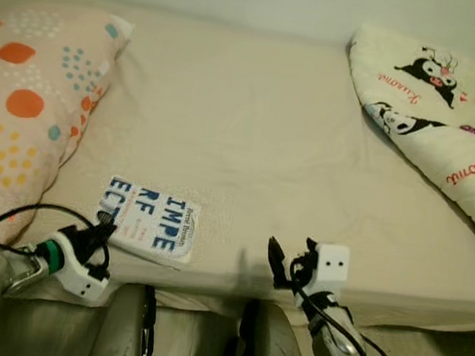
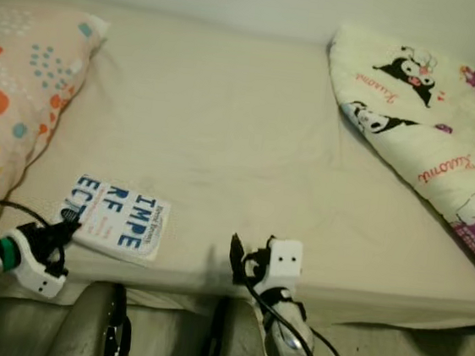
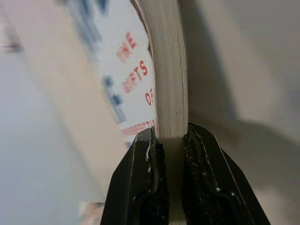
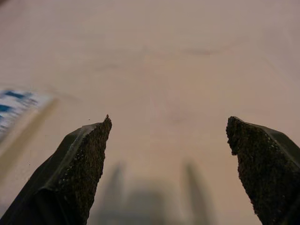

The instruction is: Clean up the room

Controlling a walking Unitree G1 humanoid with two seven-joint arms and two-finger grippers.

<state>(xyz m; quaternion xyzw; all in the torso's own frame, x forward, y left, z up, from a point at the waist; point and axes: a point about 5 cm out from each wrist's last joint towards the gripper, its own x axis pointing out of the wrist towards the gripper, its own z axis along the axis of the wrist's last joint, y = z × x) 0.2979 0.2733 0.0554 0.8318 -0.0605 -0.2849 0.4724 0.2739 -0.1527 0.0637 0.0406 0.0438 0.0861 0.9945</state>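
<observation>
A white paperback book (image 1: 151, 219) with blue and red lettering lies near the front edge of the bed (image 1: 251, 128). My left gripper (image 1: 104, 230) is shut on the book's near left corner; in the left wrist view the page edge (image 3: 169, 84) sits clamped between the two black fingers (image 3: 145, 187). My right gripper (image 1: 278, 263) hovers open at the bed's front edge, to the right of the book, nothing between its fingertips (image 4: 86, 154).
A pillow (image 1: 24, 105) with orange and teal dots lies at the bed's left. A folded cartoon-print blanket (image 1: 439, 123) covers the back right. The beige sheet stretches between them. My legs (image 1: 128, 328) stand against the bed's front.
</observation>
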